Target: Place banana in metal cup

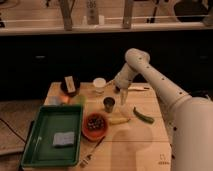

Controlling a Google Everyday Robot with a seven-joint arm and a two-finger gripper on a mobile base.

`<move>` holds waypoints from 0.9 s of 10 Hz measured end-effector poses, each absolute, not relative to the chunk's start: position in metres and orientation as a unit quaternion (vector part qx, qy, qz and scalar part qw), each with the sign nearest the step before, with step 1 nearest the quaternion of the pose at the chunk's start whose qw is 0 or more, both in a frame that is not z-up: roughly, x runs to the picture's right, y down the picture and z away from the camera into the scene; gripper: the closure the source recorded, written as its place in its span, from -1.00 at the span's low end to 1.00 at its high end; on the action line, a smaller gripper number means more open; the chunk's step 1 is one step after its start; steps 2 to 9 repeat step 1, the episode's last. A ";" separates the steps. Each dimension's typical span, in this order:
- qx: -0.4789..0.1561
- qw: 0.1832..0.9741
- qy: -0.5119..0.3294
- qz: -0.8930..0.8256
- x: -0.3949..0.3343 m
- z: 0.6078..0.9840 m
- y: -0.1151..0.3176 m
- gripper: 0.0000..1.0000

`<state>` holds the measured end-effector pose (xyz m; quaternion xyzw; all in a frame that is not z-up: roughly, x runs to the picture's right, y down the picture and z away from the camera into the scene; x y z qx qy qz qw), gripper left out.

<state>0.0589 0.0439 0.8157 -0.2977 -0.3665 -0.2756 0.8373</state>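
No readable text, labels, brands or numbers anywhere. Small dark mark (pixel 162 159) on the light wooden table (pixel 135 145), well below and right of the white robot gripper (pixel 121 98), was too small to read; could not tell if it was a logo or letters. Dark round bowl (pixel 69 84) with a pale block in it, left of the gripper past the white round cup (pixel 99 83), showed no legible print. The gripper hung just above and right of the dark grey metal cup (pixel 109 104), above the pale-yellow banana (pixel 119 120).
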 end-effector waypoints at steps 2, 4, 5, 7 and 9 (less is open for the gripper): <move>-0.298 0.837 -0.366 -0.276 0.059 0.816 0.044 -0.60; -0.298 0.837 -0.366 -0.276 0.059 0.816 0.044 -0.60; -0.298 0.837 -0.366 -0.276 0.059 0.816 0.044 -0.60; -0.298 0.837 -0.366 -0.276 0.059 0.816 0.044 -0.60; -0.298 0.837 -0.366 -0.276 0.059 0.816 0.044 -0.60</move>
